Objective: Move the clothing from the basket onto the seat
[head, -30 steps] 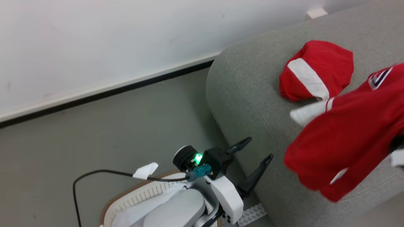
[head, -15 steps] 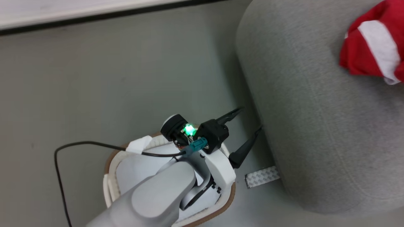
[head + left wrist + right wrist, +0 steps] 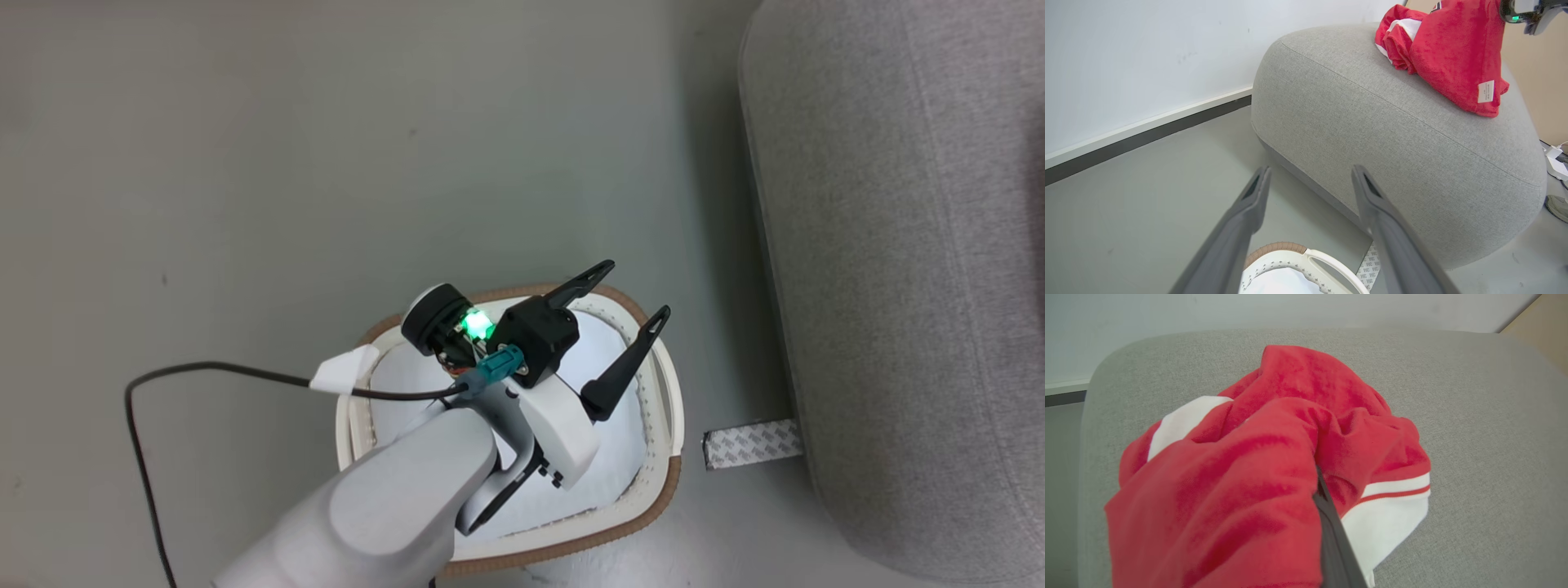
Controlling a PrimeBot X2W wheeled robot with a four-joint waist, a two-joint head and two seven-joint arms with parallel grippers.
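your right gripper (image 3: 1319,486) is clamped on the clothing (image 3: 1274,428) over the seat (image 3: 1474,396); your left gripper (image 3: 635,288) gapes beside the seat.

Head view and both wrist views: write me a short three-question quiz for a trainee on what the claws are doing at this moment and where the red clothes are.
1. True or false: the left claw hangs open above the basket with nothing between its fingers.
2. What is the right claw shut on? A) the basket's rim B) the clothing C) nothing
3. Fill in: part of the clothing lies bunched on top of the grey ____.

Key: 1 true. 2 B. 3 seat.
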